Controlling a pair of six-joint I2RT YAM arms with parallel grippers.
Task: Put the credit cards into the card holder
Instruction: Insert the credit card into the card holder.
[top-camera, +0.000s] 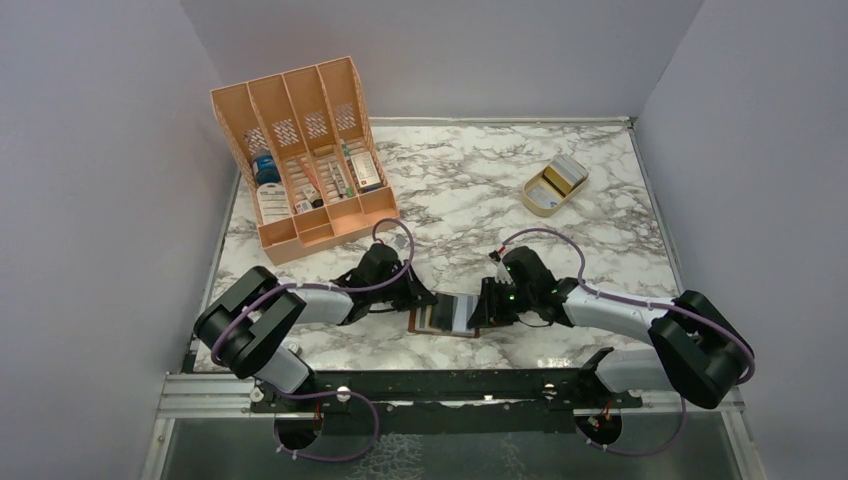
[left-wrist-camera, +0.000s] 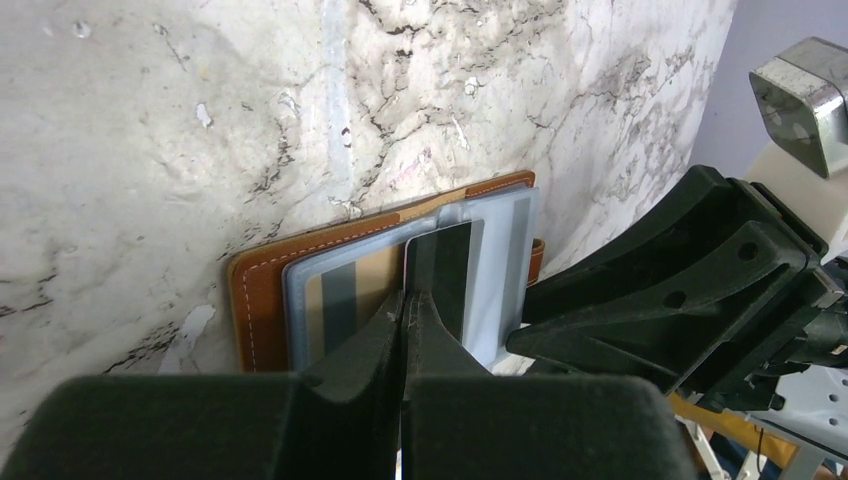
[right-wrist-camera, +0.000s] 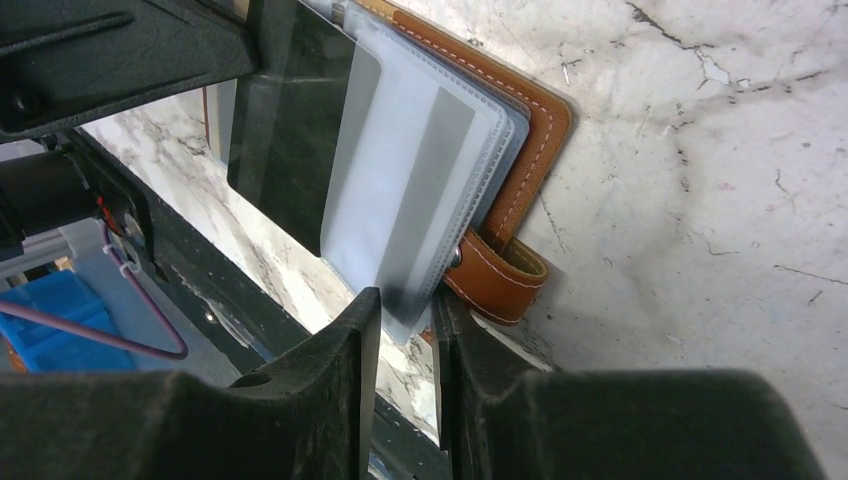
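The brown leather card holder (top-camera: 421, 318) lies open near the table's front edge, between my two grippers. Its clear bluish sleeves (right-wrist-camera: 420, 190) lie nearly flat, stacked on the leather. My left gripper (left-wrist-camera: 405, 298) is shut on a dark credit card (left-wrist-camera: 447, 262), which it holds nearly flat against the top sleeve. A tan card with a grey stripe (left-wrist-camera: 345, 295) sits inside one sleeve. My right gripper (right-wrist-camera: 405, 305) has its fingers either side of the sleeves' lower corner, with a gap still showing, next to the snap tab (right-wrist-camera: 500, 275). More pale credit cards (top-camera: 566, 172) rest in a tan stand (top-camera: 540, 197) at the back right.
The big orange slotted organiser (top-camera: 300, 150), with small boxes and bottles in it, stands at the back left. Grey walls close in the table on three sides. A black metal rail (top-camera: 450, 385) runs along the near edge, in front of the card holder.
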